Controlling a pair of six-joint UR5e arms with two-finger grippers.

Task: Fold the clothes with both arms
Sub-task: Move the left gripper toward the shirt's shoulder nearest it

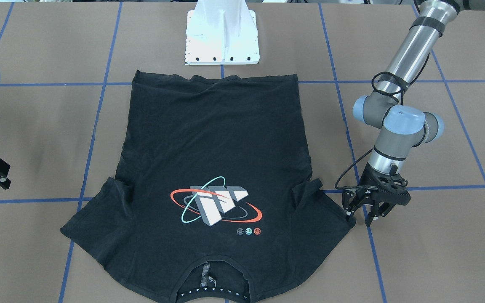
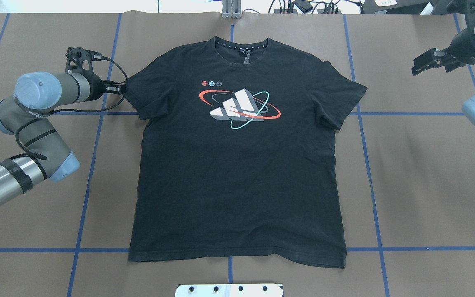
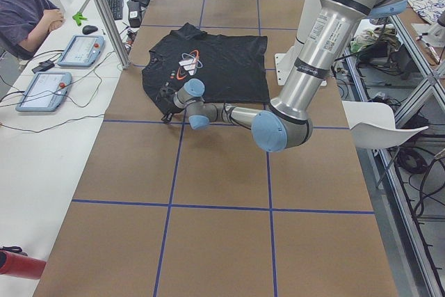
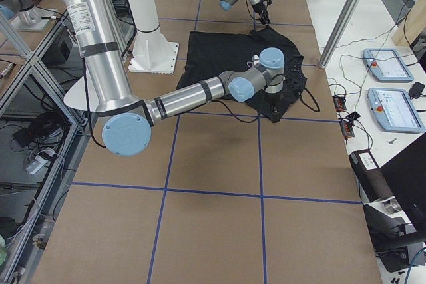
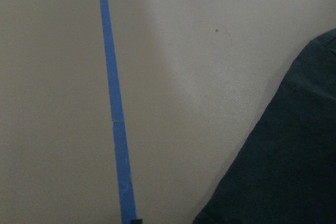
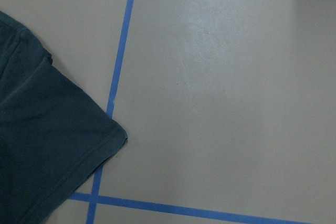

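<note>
The black T-shirt (image 2: 237,173) lies flat on the brown table with its logo (image 2: 239,105) facing up and its collar at the far edge. My left gripper (image 1: 359,218) is open and low over the table, with one fingertip at the tip of the nearby sleeve (image 1: 331,206). From overhead, the left gripper (image 2: 118,87) sits right beside that sleeve. The left wrist view shows only the sleeve's edge (image 5: 283,156). My right gripper (image 2: 417,68) hovers open, well clear of the other sleeve (image 2: 340,103). That sleeve's corner (image 6: 47,145) appears in the right wrist view.
Blue tape lines (image 2: 365,156) grid the brown table. The white pedestal base (image 1: 222,33) stands just behind the shirt's hem. Cables and plugs (image 2: 303,6) line the far edge. A person (image 3: 24,5) sits at a side bench with tablets (image 3: 80,50).
</note>
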